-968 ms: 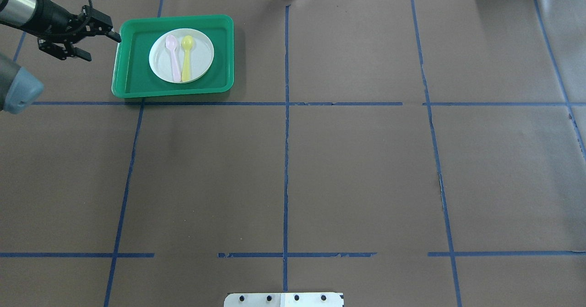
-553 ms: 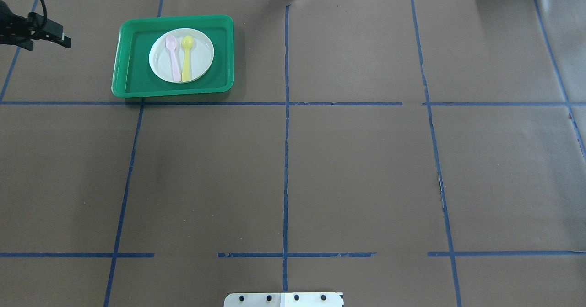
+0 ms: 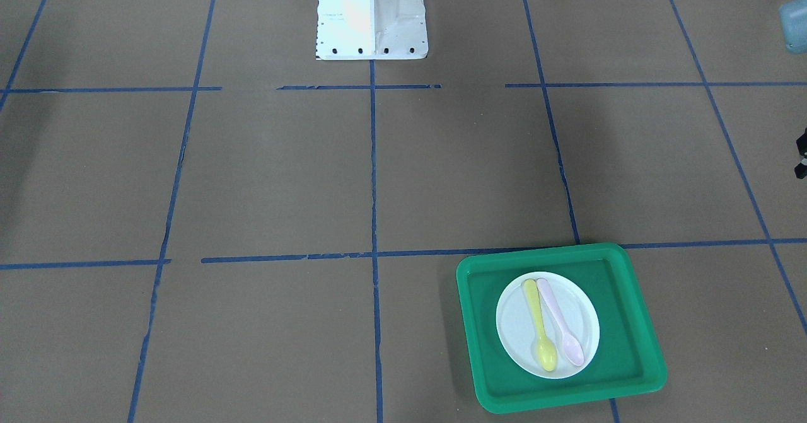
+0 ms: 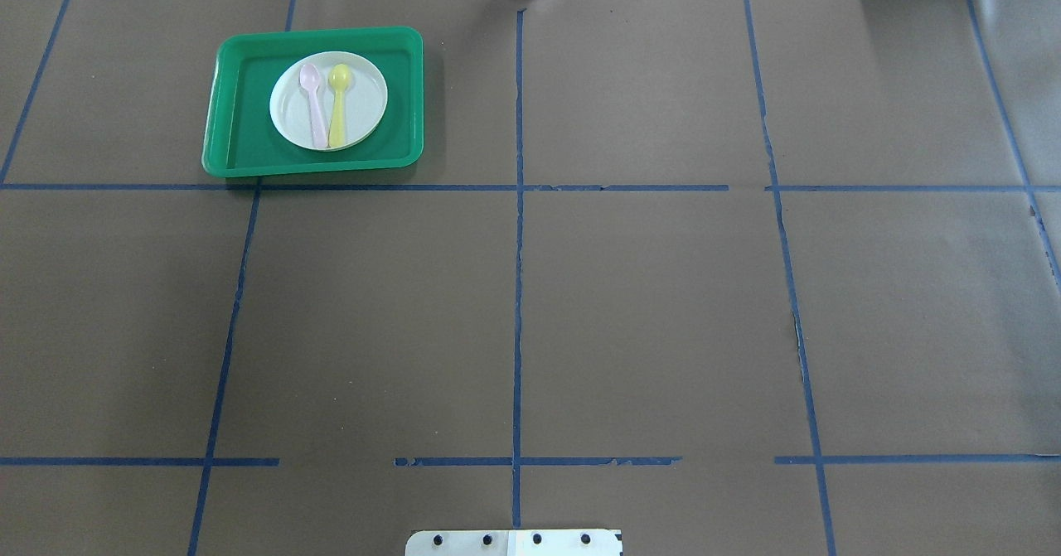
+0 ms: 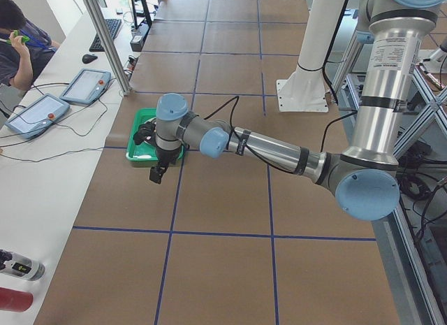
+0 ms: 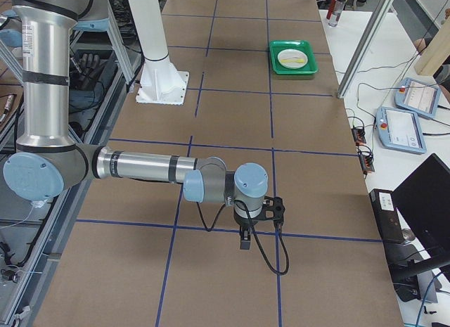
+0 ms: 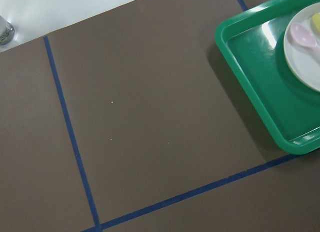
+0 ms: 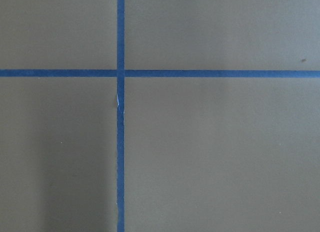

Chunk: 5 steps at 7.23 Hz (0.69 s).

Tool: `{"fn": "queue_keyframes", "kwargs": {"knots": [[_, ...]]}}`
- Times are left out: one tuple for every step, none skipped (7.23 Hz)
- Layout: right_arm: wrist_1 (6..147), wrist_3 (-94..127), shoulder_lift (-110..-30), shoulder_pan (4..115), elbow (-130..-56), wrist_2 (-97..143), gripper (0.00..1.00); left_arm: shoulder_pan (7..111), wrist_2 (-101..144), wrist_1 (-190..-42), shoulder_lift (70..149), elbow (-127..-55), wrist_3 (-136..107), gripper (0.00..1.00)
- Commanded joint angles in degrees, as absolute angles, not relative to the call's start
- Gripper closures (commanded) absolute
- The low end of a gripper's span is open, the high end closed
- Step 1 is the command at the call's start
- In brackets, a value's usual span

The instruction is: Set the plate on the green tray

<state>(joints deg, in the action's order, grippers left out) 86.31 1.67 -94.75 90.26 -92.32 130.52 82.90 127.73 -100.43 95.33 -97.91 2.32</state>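
Plate (image 4: 370, 96) on green tray (image 4: 236, 147), brown tbl (image 4: 630, 307)

Table (image 4: 646, 307) layout, taken from the robot's side. The tray (image 4: 249, 137) lies flat in the far left part of the table, its near edge just beyond a cross-table tape line (image 4: 373, 187) and not on it. The plate (image 4: 365, 104) rests inside the tray, roughly central, apart from the rim on all sides. Two spoons lie side by side on the plate, lengthwise to the robot, bowls at the far end: one spoon (image 4: 313, 104) on the left, the other spoon (image 4: 338, 104) on the right, handle ends close together. The robot base (image 3: 371, 13) stands at the near edge, centre. The left gripper (image 5: 155, 175) hangs over the table to the left of the tray, apart from it. The right gripper (image 6: 242, 241) is over the table's right end, well apart.
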Motion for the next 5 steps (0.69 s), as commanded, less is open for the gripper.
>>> {"fn": "queue_keyframes", "kwargs": {"knots": [[86.3, 1.7, -94.7, 90.3, -92.3, 130.5, 0.0, 87.4, 128.1, -96.6, 89.2, -96.7, 8.1, 0.0], [86.3, 1.7, -94.7, 90.3, -92.3, 130.5, 0.0, 90.1, 128.7, -92.4, 88.5, -96.8, 8.2, 0.0], [86.2, 1.7, -94.7, 90.3, -92.3, 130.5, 0.0, 90.3, 130.0, -90.4, 88.1, -96.8, 8.2, 0.0], [86.3, 1.7, -94.7, 90.3, -92.3, 130.5, 0.0, 90.3, 131.4, -90.6, 86.0, -96.9, 8.0, 0.0], [86.3, 1.7, -94.7, 90.3, -92.3, 130.5, 0.0, 90.3, 131.6, -90.4, 85.7, -96.9, 7.7, 0.0]]}}
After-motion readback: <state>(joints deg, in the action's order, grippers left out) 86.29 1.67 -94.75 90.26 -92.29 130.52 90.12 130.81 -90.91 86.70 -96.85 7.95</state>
